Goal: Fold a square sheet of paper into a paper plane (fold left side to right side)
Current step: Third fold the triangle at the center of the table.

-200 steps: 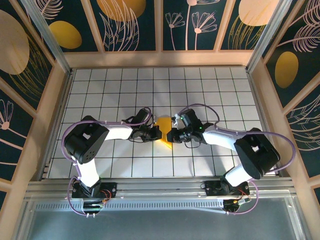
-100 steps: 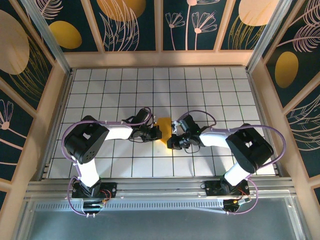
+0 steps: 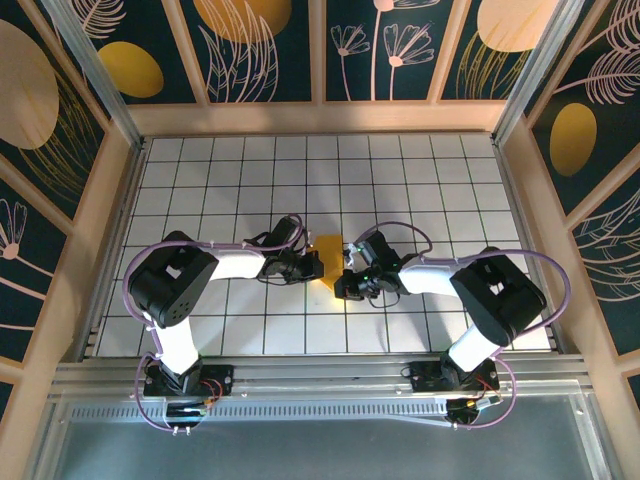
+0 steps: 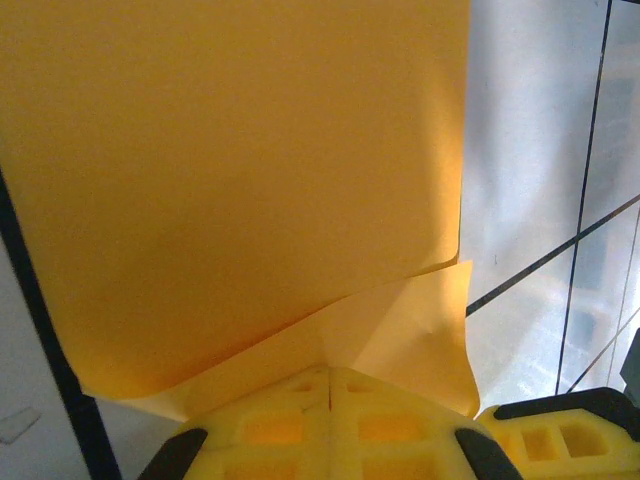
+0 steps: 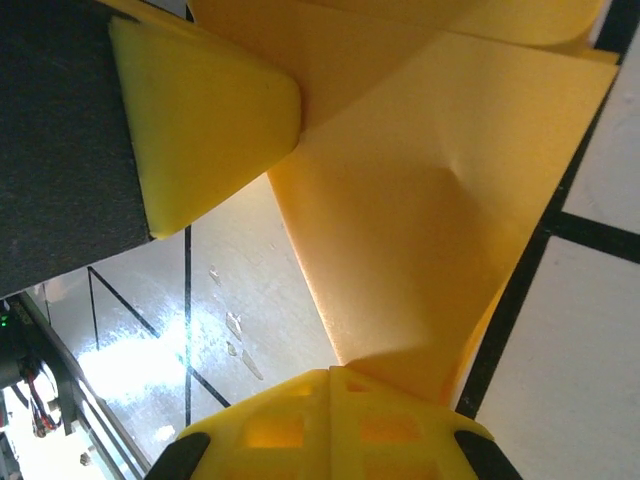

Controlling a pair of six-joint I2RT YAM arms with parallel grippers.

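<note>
— Where is the square sheet of paper [image 3: 328,250] found?
— On the gridded table [image 3: 420,180], partly folded, between both grippers.
— How is it held?
— One edge is pinched by the left gripper [image 4: 330,380], jaws pressed together. Another is clamped likewise by the right gripper [image 5: 330,380].

White gridded table [image 3: 200,180]; wooden frame [image 3: 320,118]; dark floral wall panels [image 3: 270,50].

Square sheet of paper [image 3: 328,250]: thin, orange-yellow, partly folded and not lying flat. In the left wrist view its layers overlap, with the upper one bowed up off the lower and a soft crease between. Sits just toward 6 o'clock of grid centre. Left gripper [image 3: 314,266] pinches its 9 o'clock edge, right gripper [image 3: 346,277] its 4 o'clock edge.
</note>
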